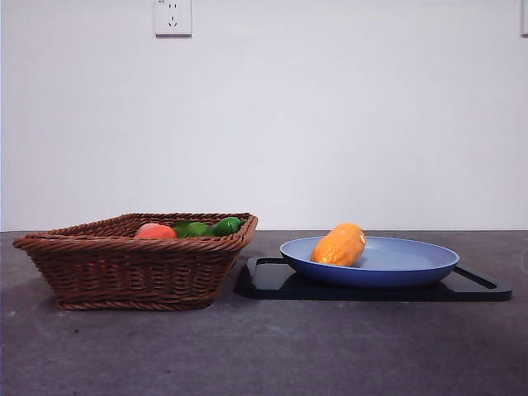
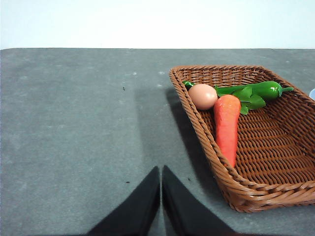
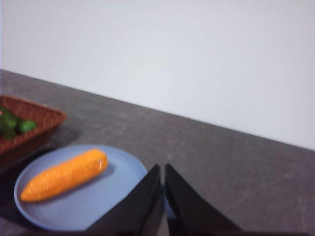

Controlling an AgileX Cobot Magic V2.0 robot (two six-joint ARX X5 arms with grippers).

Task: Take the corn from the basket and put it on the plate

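Brown woven wicker basket (image 1: 136, 262) on the grey tabletop (image 1: 264, 355). Round matte blue plate (image 1: 396, 268) on flat black tray (image 1: 470, 289). Yellow-orange bumpy corn (image 1: 339, 245) lies on plate. Left gripper (image 2: 161, 178) and right gripper (image 3: 163, 174) pinched closed, empty.

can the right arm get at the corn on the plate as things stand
Probably yes. The corn lies alone and uncovered on the blue plate, with nothing over or against it. The right tool, jaws shut, hangs just past the plate's rim, so it would need to open first.
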